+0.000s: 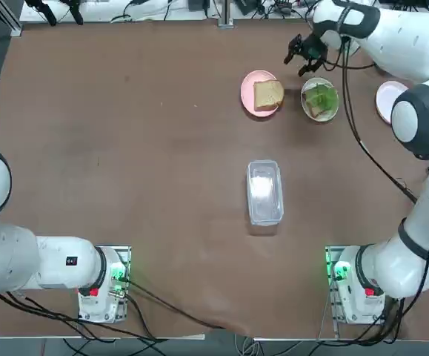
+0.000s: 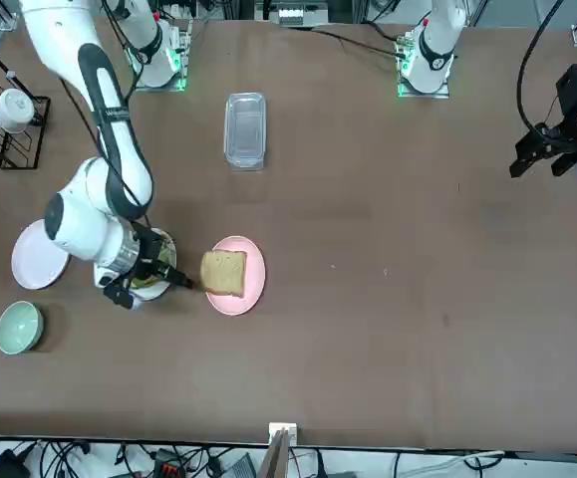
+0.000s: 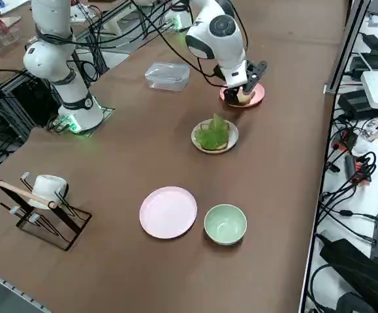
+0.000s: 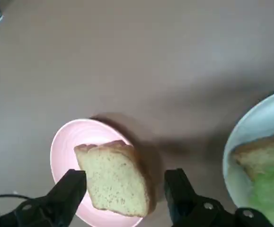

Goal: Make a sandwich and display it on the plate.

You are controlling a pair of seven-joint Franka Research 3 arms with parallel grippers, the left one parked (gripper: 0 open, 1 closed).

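A tan toast slice (image 1: 268, 93) (image 4: 115, 177) lies on the pink plate (image 1: 249, 95) (image 4: 63, 146) at the table's far right. Beside it, a white plate (image 1: 320, 116) (image 4: 255, 132) holds another toast slice topped with green lettuce (image 1: 321, 96) (image 3: 213, 134) (image 4: 271, 189). My right gripper (image 1: 301, 59) (image 2: 148, 287) (image 3: 247, 78) (image 4: 125, 189) hovers open above the table between the two plates, on their far side. It holds nothing. In the wrist view the pink plate's toast shows between its fingers (image 4: 70, 189).
A clear lidded container (image 1: 264, 191) (image 2: 245, 129) lies mid-table. An empty pale plate (image 1: 386, 100) (image 3: 168, 212) and a small pale-green bowl (image 2: 17, 327) (image 3: 225, 223) sit at the right edge. A wire rack with a white cup (image 3: 42, 202) stands near the right front corner.
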